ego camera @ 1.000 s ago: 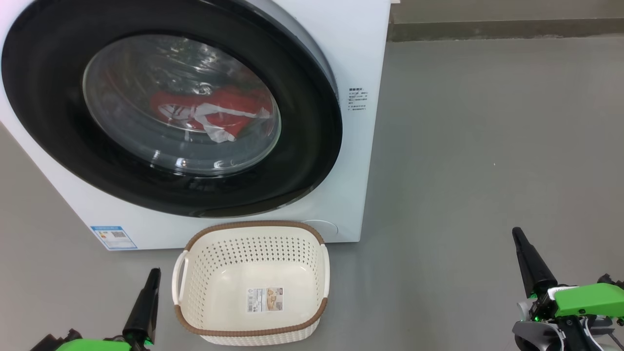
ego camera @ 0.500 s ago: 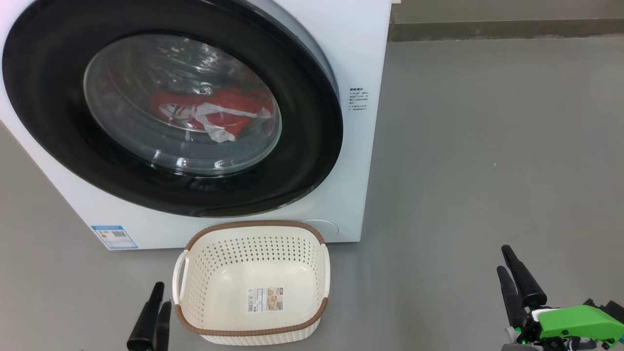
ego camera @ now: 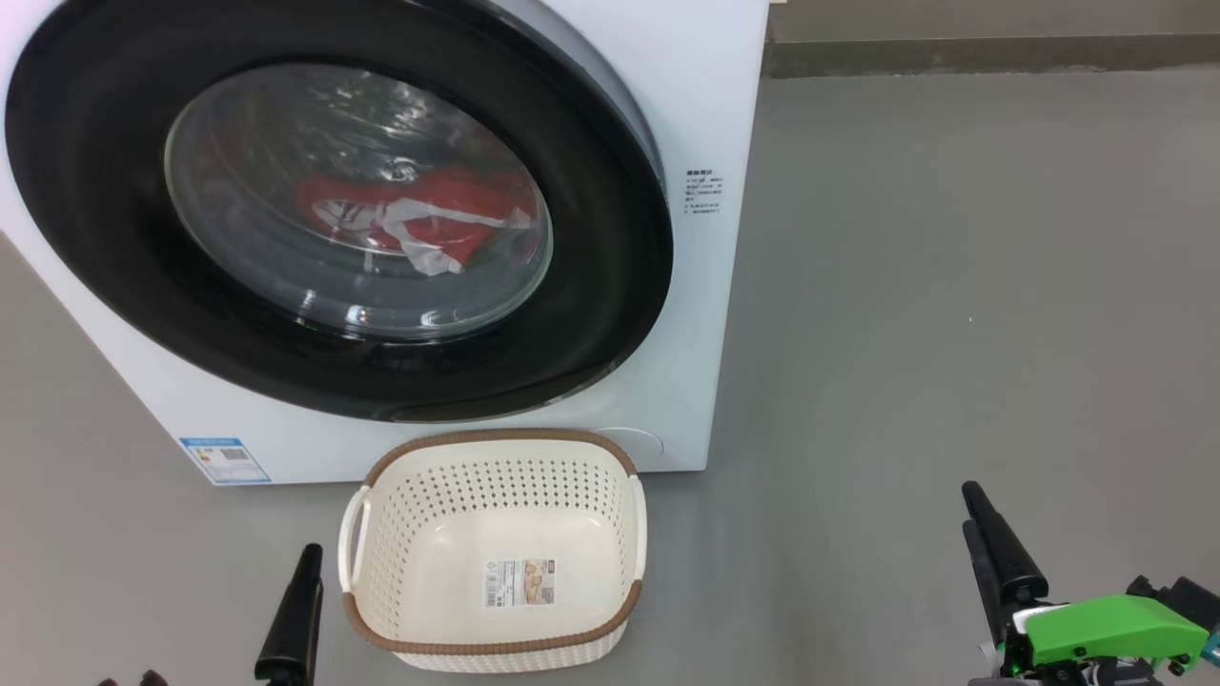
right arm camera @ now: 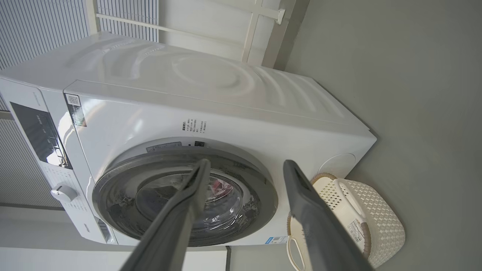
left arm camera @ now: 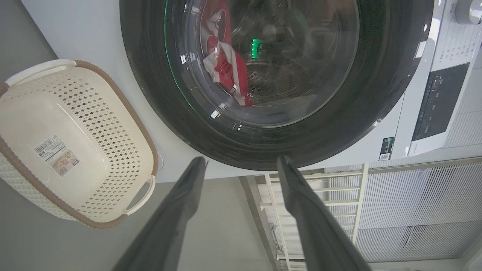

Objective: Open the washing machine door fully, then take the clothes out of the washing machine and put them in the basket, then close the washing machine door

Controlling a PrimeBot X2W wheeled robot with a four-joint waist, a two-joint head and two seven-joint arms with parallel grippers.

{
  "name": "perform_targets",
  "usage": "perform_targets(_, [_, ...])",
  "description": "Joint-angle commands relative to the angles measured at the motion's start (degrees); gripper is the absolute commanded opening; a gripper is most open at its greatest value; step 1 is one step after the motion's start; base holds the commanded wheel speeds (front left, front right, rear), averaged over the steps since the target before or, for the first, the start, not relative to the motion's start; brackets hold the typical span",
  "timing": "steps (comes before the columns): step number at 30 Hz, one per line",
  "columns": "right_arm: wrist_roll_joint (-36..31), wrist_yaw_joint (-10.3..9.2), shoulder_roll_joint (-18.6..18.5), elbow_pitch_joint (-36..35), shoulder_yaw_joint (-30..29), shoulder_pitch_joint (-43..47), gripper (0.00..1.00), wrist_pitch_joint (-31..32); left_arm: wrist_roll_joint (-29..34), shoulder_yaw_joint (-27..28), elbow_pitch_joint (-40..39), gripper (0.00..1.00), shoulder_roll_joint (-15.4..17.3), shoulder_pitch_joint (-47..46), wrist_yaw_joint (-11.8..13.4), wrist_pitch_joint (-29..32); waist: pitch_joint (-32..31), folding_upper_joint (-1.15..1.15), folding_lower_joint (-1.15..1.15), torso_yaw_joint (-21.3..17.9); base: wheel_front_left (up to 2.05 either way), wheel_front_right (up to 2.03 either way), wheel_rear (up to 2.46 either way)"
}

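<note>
The washing machine (ego camera: 705, 86) stands white and boxy ahead of me, and its door (ego camera: 114, 248), black-rimmed with a glass bowl, lies closed against the front. Red and white clothes (ego camera: 410, 214) show through the glass, as they do in the left wrist view (left arm camera: 226, 64). The cream basket (ego camera: 491, 548) with a brown rim sits empty on the floor just below the door. My left gripper (left arm camera: 241, 161) is low beside the basket's left side (ego camera: 307, 562), fingers apart and holding nothing. My right gripper (right arm camera: 246, 163) hangs open and empty over bare floor, far right of the basket (ego camera: 972, 510).
Grey floor (ego camera: 953, 286) stretches to the right of the machine as far as a dark skirting strip (ego camera: 991, 57). The machine's control panel (left arm camera: 438, 101) and knob (right arm camera: 64, 192) lie on the side far from the basket. White railings (left arm camera: 320, 188) stand beyond the machine.
Both grippers have gone from shut to open. The left one sank slightly beside the basket. The right one moved left and down in the head view.
</note>
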Motion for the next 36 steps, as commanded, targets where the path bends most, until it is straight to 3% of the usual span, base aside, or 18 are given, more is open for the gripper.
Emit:
perform_targets(1, [-1.5, -0.01, -0.9, -1.5, 0.5, -1.3, 1.0, -0.6, 1.9, 0.4, -2.0, 1.0, 1.0, -0.1, -0.1, -0.7, 0.0, 0.0, -0.01, 0.0, 0.0, 0.0, 0.0])
perform_targets(20, [-14.3, -0.02, -1.8, -0.8, 3.3, -1.4, 1.0, -3.8, 19.8, 0.4, -4.7, 1.0, 0.8, 1.2, -0.2, -4.0, 0.3, 0.0, -0.01, 0.2, 0.0, 0.0, 0.0])
perform_targets(36, [-29.5, -0.02, -2.2, 1.4, 4.6, -1.4, 1.0, -6.7, 34.9, 0.0, -7.1, 1.0, 0.9, 2.3, 0.4, -6.8, 0.4, 0.0, -0.01, 0.3, 0.0, 0.0, 0.0])
